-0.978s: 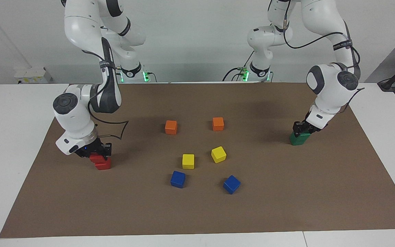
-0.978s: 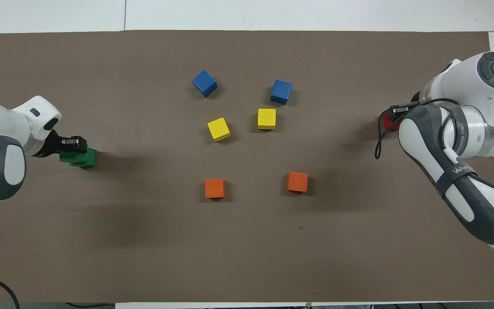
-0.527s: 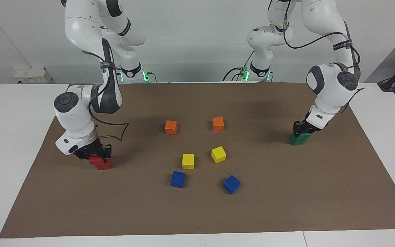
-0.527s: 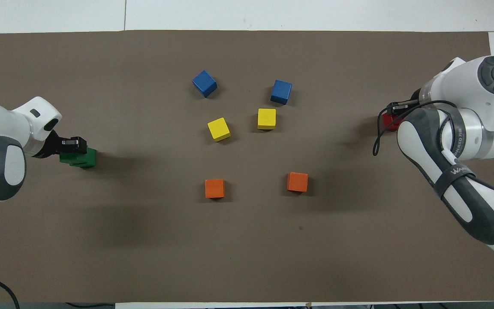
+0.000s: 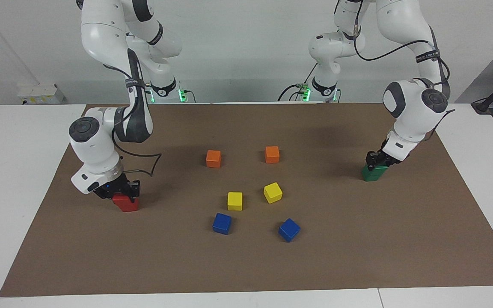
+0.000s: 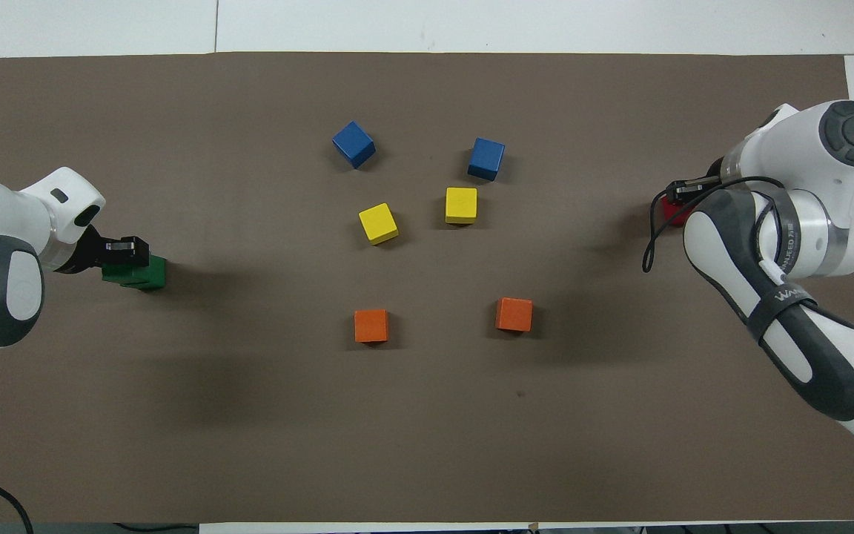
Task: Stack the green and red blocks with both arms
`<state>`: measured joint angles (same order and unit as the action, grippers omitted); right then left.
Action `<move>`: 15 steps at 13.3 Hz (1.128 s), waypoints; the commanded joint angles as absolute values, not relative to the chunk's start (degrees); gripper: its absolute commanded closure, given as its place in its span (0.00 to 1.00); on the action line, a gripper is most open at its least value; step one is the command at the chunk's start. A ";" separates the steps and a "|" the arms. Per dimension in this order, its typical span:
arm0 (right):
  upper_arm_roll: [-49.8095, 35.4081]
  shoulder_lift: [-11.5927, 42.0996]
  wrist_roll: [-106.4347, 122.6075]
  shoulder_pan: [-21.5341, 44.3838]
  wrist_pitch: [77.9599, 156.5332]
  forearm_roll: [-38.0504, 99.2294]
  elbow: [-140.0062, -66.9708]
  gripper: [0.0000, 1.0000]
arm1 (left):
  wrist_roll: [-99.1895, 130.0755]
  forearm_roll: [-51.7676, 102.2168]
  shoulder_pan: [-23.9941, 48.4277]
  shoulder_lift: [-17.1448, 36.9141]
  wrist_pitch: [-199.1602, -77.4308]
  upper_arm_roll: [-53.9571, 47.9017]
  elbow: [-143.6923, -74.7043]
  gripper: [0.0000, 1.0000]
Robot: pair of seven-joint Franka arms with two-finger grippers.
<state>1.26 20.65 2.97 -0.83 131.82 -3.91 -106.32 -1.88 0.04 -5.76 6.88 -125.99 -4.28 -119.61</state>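
Observation:
At the right arm's end of the mat, my right gripper (image 5: pixel 120 193) is shut on a red block (image 5: pixel 121 198) that sits squarely on a second red block (image 5: pixel 129 207). In the overhead view, only a sliver of the red blocks (image 6: pixel 666 213) shows beside the right gripper (image 6: pixel 686 191). At the left arm's end, my left gripper (image 5: pixel 378 161) is low and shut on the top of the green blocks (image 5: pixel 373 173). These show as a slightly stepped green stack (image 6: pixel 147 273) under the left gripper (image 6: pixel 124 251).
In the middle of the brown mat (image 5: pixel 357 239) lie two orange cubes (image 5: pixel 213 158) (image 5: pixel 272 154) nearest the robots. Two yellow cubes (image 5: pixel 235 201) (image 5: pixel 272 192) lie farther out, and two blue cubes (image 5: pixel 222 223) (image 5: pixel 289 229) lie farthest.
My right gripper has shifted the upper red block sideways until it lines up over the lower one. The left gripper and the green blocks have barely moved.

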 commanded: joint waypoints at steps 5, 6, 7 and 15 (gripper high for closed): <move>0.44 20.30 4.83 -1.85 135.62 -1.76 -108.28 1.00 | -4.13 0.53 -5.36 4.66 -122.62 -3.87 -119.36 0.00; 0.44 20.30 4.75 -1.76 135.62 -1.06 -108.28 1.00 | -4.04 0.53 -5.27 4.48 -120.95 -3.95 -118.31 0.00; 0.44 20.30 4.66 -1.76 135.62 -0.97 -108.28 0.92 | -4.04 0.53 -5.27 4.13 -118.15 -3.96 -116.04 0.00; 0.53 19.95 6.76 -1.93 134.83 -0.88 -108.11 0.00 | -3.96 0.35 -5.36 -4.12 -94.32 -4.22 -104.07 0.00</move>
